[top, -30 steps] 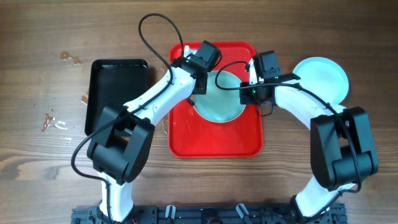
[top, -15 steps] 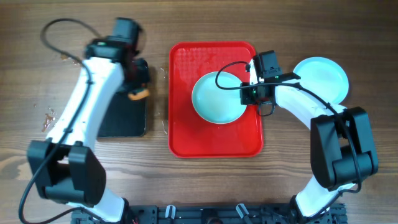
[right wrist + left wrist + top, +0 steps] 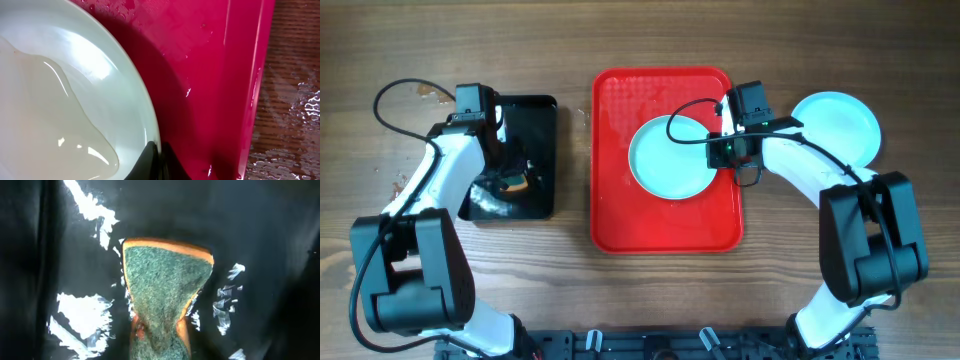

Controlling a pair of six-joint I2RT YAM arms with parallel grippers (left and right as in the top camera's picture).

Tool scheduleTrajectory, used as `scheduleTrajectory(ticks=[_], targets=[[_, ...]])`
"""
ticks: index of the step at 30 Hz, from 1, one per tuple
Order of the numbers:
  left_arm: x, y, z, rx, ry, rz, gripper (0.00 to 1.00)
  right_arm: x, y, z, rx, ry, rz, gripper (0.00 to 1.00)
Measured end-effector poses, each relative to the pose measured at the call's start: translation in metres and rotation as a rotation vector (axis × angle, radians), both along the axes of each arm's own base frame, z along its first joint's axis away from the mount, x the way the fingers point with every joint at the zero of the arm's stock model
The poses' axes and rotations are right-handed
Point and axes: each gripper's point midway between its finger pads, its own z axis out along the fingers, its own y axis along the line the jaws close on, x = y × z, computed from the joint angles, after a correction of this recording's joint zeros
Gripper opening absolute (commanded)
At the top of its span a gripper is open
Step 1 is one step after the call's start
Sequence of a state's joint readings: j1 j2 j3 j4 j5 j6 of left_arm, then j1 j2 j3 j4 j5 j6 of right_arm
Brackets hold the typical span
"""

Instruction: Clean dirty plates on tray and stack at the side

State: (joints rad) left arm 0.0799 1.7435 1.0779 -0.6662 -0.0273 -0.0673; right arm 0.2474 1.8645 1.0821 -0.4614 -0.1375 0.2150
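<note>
A pale-blue plate (image 3: pixel 668 158) lies in the red tray (image 3: pixel 665 225), with a film of water in it (image 3: pixel 75 90). My right gripper (image 3: pixel 725 135) is shut on this plate's right rim; its dark fingertips (image 3: pixel 159 146) pinch the edge. Another plate (image 3: pixel 840 125) rests on the table to the right of the tray. My left gripper (image 3: pixel 510 180) is low over the black tray (image 3: pixel 535 120) and holds a green-and-orange sponge (image 3: pixel 165 280). The sponge is squeezed narrow at its near end, and the fingers themselves are lost against the black.
The black tray is wet, with bright water patches (image 3: pixel 80 310). Crumbs and drops (image 3: pixel 405 190) lie on the wooden table at the far left. Water beads wet the table (image 3: pixel 300 110) just right of the red tray's rim.
My left arm swung from the plate on the red tray over to the black tray, carrying the sponge, and has come down lower there. The right arm and plate stayed put.
</note>
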Motion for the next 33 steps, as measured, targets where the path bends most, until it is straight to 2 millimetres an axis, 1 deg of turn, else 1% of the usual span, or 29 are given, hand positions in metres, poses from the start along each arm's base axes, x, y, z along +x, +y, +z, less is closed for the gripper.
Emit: scheduleTrajectory(ticks=[4, 6, 7, 9, 11, 12, 15, 16, 17, 21, 24, 25, 28, 29, 33], targets=[[0.0, 0.0, 0.0, 0.002, -0.001, -0.012, 1.0, -0.005, -0.003, 0.005, -0.01, 0.013, -0.002, 0.04], [0.0, -0.001, 0.0, 0.0, -0.001, -0.016, 1.0, -0.006, -0.008, 0.016, -0.037, -0.006, -0.01, 0.04], [0.0, -0.001, 0.0, 0.001, -0.001, -0.018, 1.0, -0.005, -0.011, 0.025, -0.06, -0.031, -0.012, 0.05], [0.0, -0.001, 0.0, 0.001, -0.001, -0.019, 1.0, -0.002, -0.018, 0.056, -0.133, -0.124, -0.009, 0.04], [0.0, -0.001, 0.0, 0.001, -0.001, -0.022, 1.0, -0.002, -0.018, 0.084, -0.208, -0.214, 0.014, 0.04], [0.0, -0.001, 0.0, 0.002, 0.0, -0.022, 1.0, -0.002, -0.016, 0.094, -0.239, -0.25, 0.027, 0.04], [0.0, -0.001, 0.0, 0.001, 0.0, -0.022, 1.0, -0.007, -0.002, 0.137, -0.395, -0.415, 0.11, 0.04], [0.0, -0.001, 0.0, 0.002, -0.001, -0.022, 1.0, -0.008, 0.002, 0.145, -0.436, -0.452, 0.129, 0.04], [0.0, -0.001, 0.0, 0.002, -0.001, -0.022, 1.0, -0.009, 0.008, 0.16, -0.507, -0.516, 0.161, 0.04], [0.0, -0.001, 0.0, 0.002, -0.001, -0.022, 1.0, -0.013, 0.034, 0.196, -0.726, -0.688, 0.262, 0.04], [0.0, -0.001, 0.0, 0.002, -0.001, -0.022, 1.0, -0.019, 0.052, 0.22, -0.854, -0.79, 0.313, 0.04], [0.001, -0.001, 0.0, 0.002, -0.001, -0.022, 1.0, -0.021, 0.056, 0.224, -0.878, -0.805, 0.326, 0.04], [0.0, -0.001, 0.0, 0.002, -0.001, -0.022, 1.0, -0.025, 0.067, 0.246, -0.961, -0.881, 0.325, 0.05], [0.001, -0.001, 0.0, 0.002, -0.001, -0.022, 1.0, -0.028, 0.071, 0.255, -1.004, -0.906, 0.33, 0.04], [0.001, -0.001, 0.0, 0.002, -0.001, -0.022, 1.0, -0.036, 0.08, 0.267, -1.084, -0.933, 0.377, 0.04]])
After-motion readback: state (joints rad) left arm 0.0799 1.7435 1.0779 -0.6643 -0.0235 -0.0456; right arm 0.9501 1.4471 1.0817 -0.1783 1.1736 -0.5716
